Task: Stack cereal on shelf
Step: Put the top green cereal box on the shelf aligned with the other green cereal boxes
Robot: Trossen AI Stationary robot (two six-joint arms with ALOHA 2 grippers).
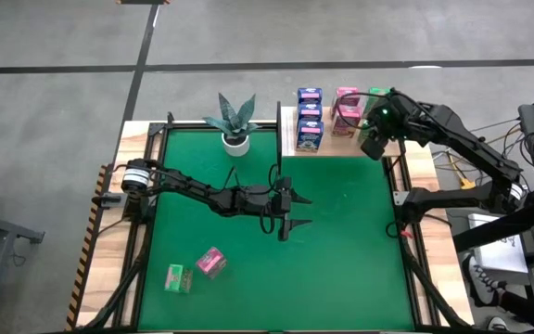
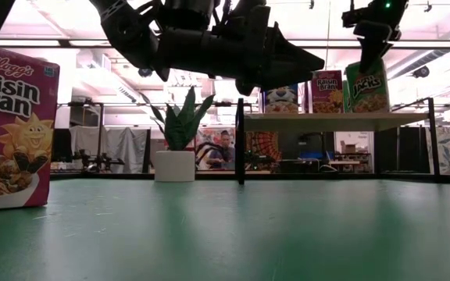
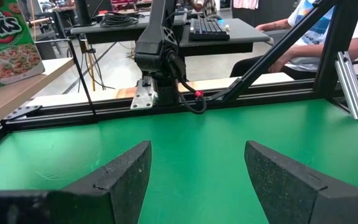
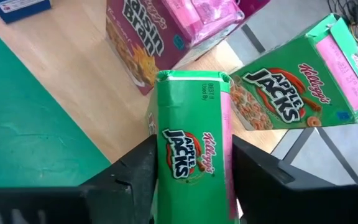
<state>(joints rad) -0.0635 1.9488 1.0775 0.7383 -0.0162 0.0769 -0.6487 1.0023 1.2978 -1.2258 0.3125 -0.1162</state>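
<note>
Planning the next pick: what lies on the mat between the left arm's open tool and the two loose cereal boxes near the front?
Bare green mat in the high view, between left tool, pink cardboard box and green cardboard box.

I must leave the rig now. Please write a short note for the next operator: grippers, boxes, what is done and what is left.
Right gripper: opening, letting go of a green box on the shelf beside another green box.
Left gripper: open, empty, above mid-mat.
Done: blue boxes and pink boxes stand on the shelf.
Left: one pink box and one green box lie on the mat near its front left.
</note>
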